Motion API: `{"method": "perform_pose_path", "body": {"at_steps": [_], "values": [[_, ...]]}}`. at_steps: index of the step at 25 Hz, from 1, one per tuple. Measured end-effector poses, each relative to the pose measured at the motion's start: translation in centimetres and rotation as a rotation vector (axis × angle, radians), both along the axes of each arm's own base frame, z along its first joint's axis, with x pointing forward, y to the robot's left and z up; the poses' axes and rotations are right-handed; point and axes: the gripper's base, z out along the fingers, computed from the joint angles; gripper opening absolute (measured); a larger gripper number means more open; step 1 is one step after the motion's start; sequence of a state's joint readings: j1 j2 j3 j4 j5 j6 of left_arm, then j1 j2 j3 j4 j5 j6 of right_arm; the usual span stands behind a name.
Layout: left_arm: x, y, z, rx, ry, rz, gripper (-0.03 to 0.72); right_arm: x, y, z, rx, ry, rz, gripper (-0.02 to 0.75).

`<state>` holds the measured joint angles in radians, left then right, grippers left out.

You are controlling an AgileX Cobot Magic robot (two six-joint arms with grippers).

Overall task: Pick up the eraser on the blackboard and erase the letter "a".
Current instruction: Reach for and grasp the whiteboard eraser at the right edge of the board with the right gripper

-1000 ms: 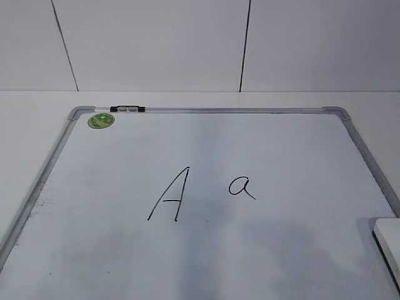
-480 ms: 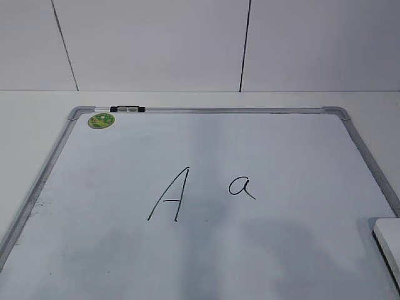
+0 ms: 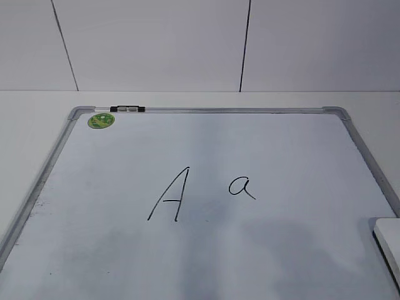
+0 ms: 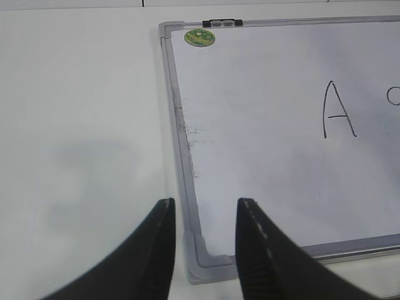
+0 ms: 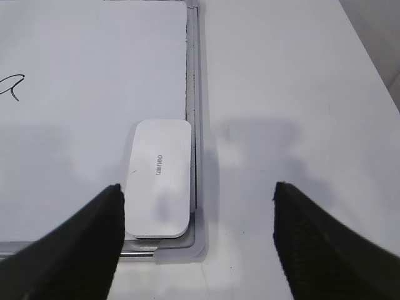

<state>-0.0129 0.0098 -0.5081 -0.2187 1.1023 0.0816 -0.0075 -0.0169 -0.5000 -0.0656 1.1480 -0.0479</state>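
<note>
The blackboard (image 3: 281, 150), a white dry-erase board with a silver frame, lies flat on the table. The small cursive letter "a" (image 3: 241, 187) stands right of a tall capital "A" (image 3: 170, 195). The white eraser (image 5: 159, 178) lies in the board's near right corner against the frame; only its edge shows in the exterior view (image 3: 389, 240). My right gripper (image 5: 197, 197) is open wide above that corner, with the eraser just inside its left finger. My left gripper (image 4: 205, 209) is open and empty above the board's near left corner (image 4: 209, 259). Neither gripper shows in the exterior view.
A round green sticker (image 3: 100, 120) and a small black-and-white clip (image 3: 127, 109) sit at the board's far left corner. Bare white table lies left of the board (image 4: 81, 125) and right of it (image 5: 287, 94). A white panelled wall (image 3: 187, 44) stands behind.
</note>
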Motion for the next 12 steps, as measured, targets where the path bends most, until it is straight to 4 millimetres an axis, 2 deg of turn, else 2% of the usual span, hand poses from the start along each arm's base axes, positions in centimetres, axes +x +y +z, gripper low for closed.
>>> {"method": "perform_pose_path", "body": {"at_steps": [12], "values": [[0.00,0.00,0.00,0.000,0.000,0.000,0.245,0.00,0.00,0.00,0.000,0.000,0.000,0.592]]}}
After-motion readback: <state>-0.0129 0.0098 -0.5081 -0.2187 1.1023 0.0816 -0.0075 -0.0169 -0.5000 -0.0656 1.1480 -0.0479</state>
